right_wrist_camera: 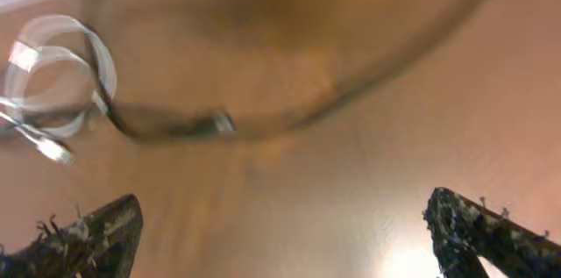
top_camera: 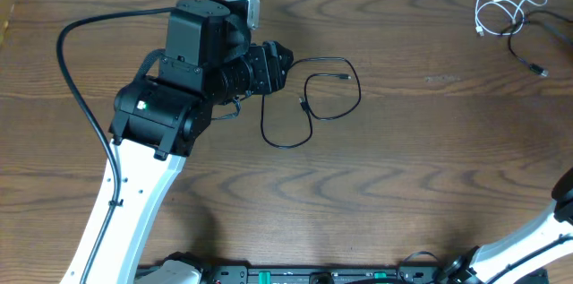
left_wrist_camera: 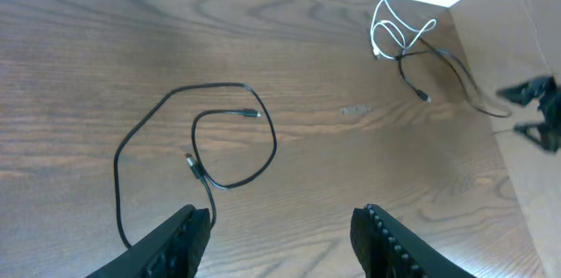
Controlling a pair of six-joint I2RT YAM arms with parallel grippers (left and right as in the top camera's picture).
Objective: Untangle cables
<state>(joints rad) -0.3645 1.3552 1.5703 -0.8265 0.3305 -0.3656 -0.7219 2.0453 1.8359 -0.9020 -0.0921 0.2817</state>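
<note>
- The worktop point(top_camera: 430, 167) is bare wood across its middle and right, a wide lane between the looped black cable point(top_camera: 359, 91) and the far right corner.
- The left arm point(top_camera: 161, 109) hangs over the left part, hiding a short stretch of that cable from overhead.
- In the far right corner, a white cable point(top_camera: 500, 8) and a second black cable point(top_camera: 521, 55) overlap, crowding the edge.
- The left gripper point(left_wrist_camera: 280, 243) has its fingers point(left_wrist_camera: 175, 238) spread over bare wood, and one strand of the loop runs just beside the left finger.
- The right gripper point(right_wrist_camera: 280, 234) is spread wide. Its view is blurred, with cable loops ahead.
</note>
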